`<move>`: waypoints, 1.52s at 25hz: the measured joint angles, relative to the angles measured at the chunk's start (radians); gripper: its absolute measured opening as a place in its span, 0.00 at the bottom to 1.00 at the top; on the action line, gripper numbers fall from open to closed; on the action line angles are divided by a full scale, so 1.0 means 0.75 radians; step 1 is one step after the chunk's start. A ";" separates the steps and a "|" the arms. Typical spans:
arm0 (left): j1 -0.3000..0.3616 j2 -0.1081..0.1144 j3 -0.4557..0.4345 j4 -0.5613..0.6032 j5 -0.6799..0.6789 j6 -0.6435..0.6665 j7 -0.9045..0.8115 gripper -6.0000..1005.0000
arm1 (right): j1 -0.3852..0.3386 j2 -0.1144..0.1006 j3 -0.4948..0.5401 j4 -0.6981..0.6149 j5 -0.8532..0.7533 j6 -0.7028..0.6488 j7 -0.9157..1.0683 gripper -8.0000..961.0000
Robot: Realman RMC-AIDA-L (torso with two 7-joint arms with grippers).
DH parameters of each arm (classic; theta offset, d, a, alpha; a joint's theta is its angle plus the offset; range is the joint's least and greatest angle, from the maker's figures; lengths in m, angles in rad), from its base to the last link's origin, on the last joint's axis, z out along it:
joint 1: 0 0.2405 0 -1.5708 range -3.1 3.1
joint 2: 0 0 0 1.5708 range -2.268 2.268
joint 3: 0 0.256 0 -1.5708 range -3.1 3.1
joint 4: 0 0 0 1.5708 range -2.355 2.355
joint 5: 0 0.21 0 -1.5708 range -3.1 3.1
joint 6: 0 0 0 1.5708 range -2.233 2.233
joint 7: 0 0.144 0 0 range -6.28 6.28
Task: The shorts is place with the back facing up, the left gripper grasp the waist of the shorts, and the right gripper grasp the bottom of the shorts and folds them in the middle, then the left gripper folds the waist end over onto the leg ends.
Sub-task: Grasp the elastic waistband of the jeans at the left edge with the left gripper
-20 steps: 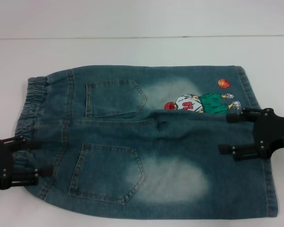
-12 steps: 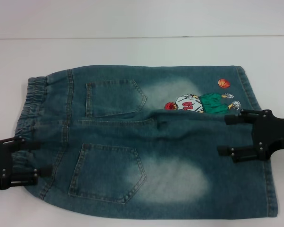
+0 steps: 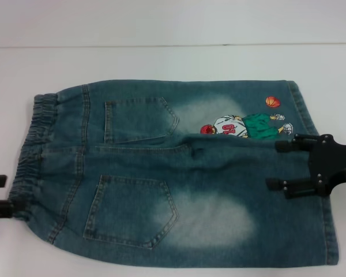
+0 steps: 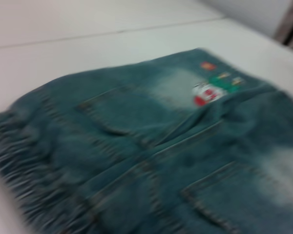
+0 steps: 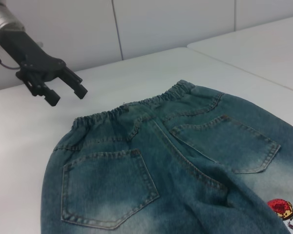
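Note:
The shorts (image 3: pixel 179 173) lie flat on the white table with both back pockets up. The ruffled waist (image 3: pixel 37 144) is at the left. The bottom of the shorts (image 3: pixel 330 231), the leg ends, is at the right, close to the embroidered basketball player (image 3: pixel 242 124). The near leg slightly overlaps the far one along the middle. My left gripper (image 3: pixel 6 194) shows only its fingertips at the left edge, just off the waist, open and holding nothing. The right wrist view shows the left gripper (image 5: pixel 68 96) raised clear of the waist (image 5: pixel 136 107). My right gripper (image 3: pixel 275 164) is open over the leg ends.
The white table (image 3: pixel 161 63) runs on behind the shorts to a seam line at the back. A tiled wall (image 5: pixel 136 24) stands beyond the table. In the left wrist view the shorts (image 4: pixel 151 146) fill most of the picture.
My left gripper has drawn back to the left, off the waist, until only its fingertips show. The right gripper has hardly moved. The shorts lie as before.

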 joint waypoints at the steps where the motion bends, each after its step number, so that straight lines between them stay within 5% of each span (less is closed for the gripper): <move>1: 0.001 -0.018 0.006 0.059 0.025 -0.012 -0.032 0.85 | 0.001 0.000 0.000 0.000 0.000 0.000 0.000 0.98; 6: 0.002 -0.116 0.102 0.233 0.174 -0.108 -0.149 0.85 | 0.005 0.000 -0.002 -0.001 0.005 -0.001 -0.008 0.98; 8: -0.003 -0.130 0.142 0.246 0.214 -0.137 -0.177 0.85 | 0.009 0.000 -0.002 -0.001 0.007 -0.006 -0.011 0.98; 38: -0.002 -0.133 0.258 0.164 0.296 -0.311 -0.244 0.85 | 0.013 0.000 -0.001 0.009 0.007 -0.009 -0.012 0.98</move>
